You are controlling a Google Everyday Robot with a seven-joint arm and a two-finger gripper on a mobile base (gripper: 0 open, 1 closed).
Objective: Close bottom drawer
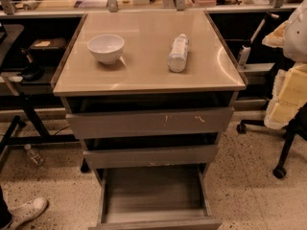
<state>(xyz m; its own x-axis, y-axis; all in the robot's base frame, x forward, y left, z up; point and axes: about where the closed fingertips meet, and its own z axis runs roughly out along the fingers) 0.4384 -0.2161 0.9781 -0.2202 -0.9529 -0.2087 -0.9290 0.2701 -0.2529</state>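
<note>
— Where is the bottom drawer (153,195)?
— Lowest in the cabinet (144,75). It is pulled far out, and you can see down into its grey box.
— What sits on top of the cabinet?
— A white bowl (106,47) on the left. A bottle (178,53) lies on the right.
— And the gripper?
— At the right edge of the view. It is wide open.

Warm, dimmish light puts a pale sheen on the tan cabinet top (144,71). Dark shadow fills the drawer gaps (148,102).
</note>
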